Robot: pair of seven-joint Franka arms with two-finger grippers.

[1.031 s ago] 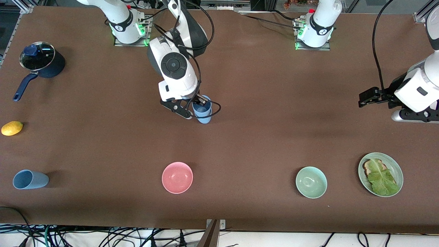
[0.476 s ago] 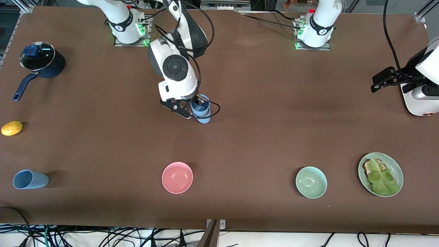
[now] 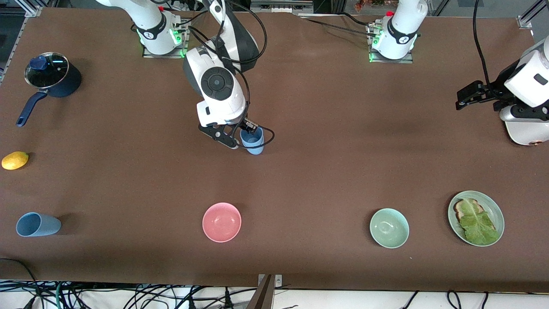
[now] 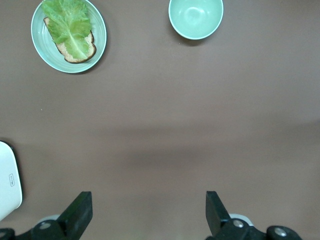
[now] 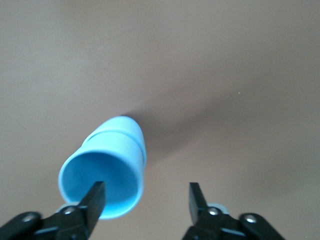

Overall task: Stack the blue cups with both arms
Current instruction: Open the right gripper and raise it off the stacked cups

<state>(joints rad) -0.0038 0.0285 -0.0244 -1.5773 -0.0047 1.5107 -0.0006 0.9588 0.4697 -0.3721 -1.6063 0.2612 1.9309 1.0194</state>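
A stack of two nested blue cups [image 3: 254, 142] stands upright near the middle of the table; it also shows in the right wrist view [image 5: 107, 172]. My right gripper [image 3: 244, 136] is open just over it. In the right wrist view [image 5: 145, 200] one finger is over the cup's mouth and the other outside the rim. A third blue cup [image 3: 37, 224] lies on its side at the right arm's end, near the front edge. My left gripper [image 3: 465, 96] is open and empty above bare table at the left arm's end, as the left wrist view [image 4: 148, 210] shows.
A pink bowl [image 3: 221, 222], a pale green bowl [image 3: 389, 228] and a green plate [image 3: 493, 206] with toast and lettuce stand along the front. A lemon [image 3: 15, 160] and a lidded dark blue saucepan [image 3: 51, 79] are at the right arm's end.
My left gripper has moved away from the front camera, toward the bases, and its wrist has turned. The right gripper and the stacked cups have hardly moved.
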